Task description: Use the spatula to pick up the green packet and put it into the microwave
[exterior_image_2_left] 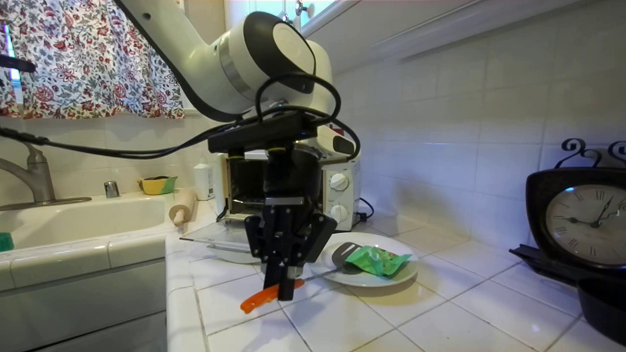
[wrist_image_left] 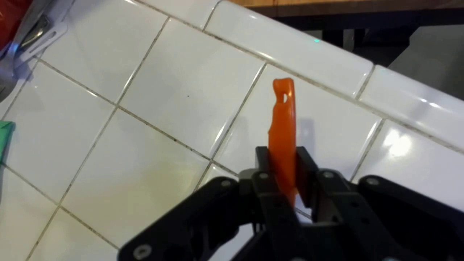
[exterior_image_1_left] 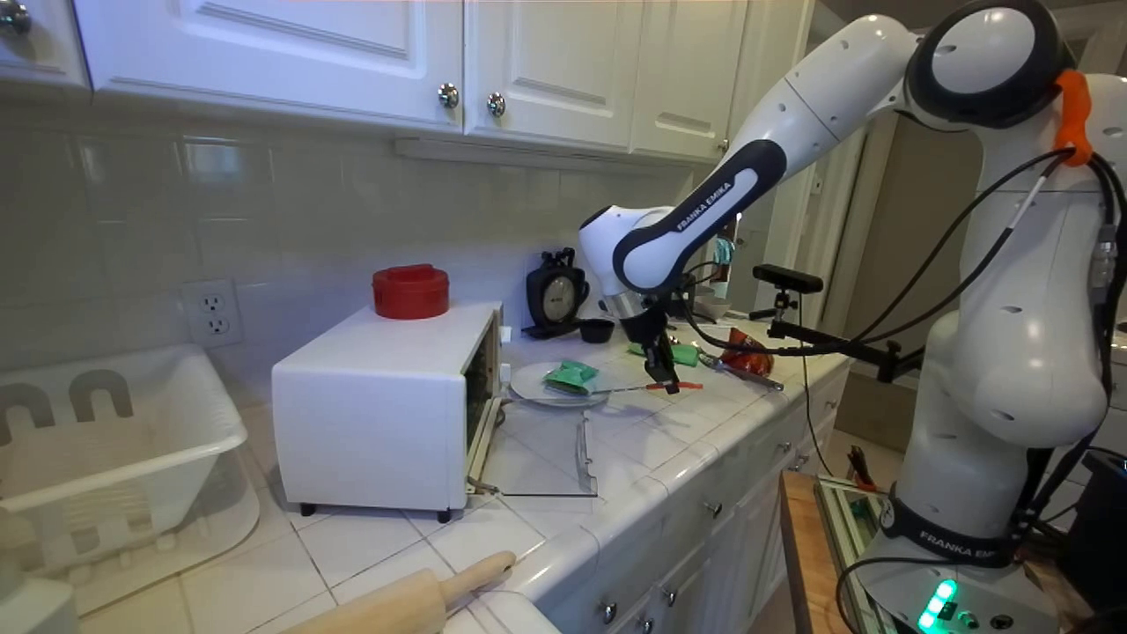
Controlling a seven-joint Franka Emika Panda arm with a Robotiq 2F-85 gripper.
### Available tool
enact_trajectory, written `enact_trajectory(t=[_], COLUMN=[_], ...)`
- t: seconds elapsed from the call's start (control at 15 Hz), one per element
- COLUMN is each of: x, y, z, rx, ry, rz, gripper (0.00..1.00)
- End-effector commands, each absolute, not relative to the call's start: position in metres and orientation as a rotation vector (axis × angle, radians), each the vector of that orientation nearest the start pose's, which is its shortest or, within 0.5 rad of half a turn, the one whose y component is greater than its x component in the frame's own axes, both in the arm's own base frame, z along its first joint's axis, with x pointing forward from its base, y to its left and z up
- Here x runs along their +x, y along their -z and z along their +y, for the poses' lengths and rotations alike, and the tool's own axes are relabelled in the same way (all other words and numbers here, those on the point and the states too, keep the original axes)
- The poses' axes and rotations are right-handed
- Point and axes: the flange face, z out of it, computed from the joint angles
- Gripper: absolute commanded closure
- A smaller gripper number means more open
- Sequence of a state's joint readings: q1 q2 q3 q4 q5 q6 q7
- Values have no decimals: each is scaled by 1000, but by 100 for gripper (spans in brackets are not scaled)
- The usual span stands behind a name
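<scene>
White cabinets (exterior_image_1_left: 555, 70) overhang a tiled counter (exterior_image_1_left: 643, 440); jaws clamp the spatula (exterior_image_2_left: 342, 256) by its handle (wrist_image_left: 284, 127).

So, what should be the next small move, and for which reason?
Probably ease the spatula blade well under the green packet: the end effector grips the orange handle, but in an exterior view much of the blade shows uncovered. How much lies underneath, I cannot tell.

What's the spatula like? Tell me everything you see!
The spatula has a shiny orange handle that looks like plastic, with a hole near its end, a thin metal-looking shaft and a flat dark slotted blade. The pincer is shut on the handle, which points away from the white plate. The blade is over the plate, partly hidden by the green packet; whether it's underneath, I can't tell.
</scene>
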State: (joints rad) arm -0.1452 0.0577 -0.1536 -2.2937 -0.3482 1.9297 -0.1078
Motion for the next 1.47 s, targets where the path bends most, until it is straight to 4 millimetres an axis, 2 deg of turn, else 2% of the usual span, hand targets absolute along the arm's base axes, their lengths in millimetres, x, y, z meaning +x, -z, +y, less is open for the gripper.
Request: enact_trajectory(t=[0.0, 0.13, 0.67, 1.0, 1.4], x=[446, 447, 454, 460, 466], y=[-307, -312, -322, -314, -302], z=[-166, -169, -180, -184, -182], rx=[-3178, -3174, -3109, -3110, -3153], ry=[-820, -807, -790, -808, -792], rz=[43, 125, 251, 346, 545], gripper=[95, 95, 95, 95, 95])
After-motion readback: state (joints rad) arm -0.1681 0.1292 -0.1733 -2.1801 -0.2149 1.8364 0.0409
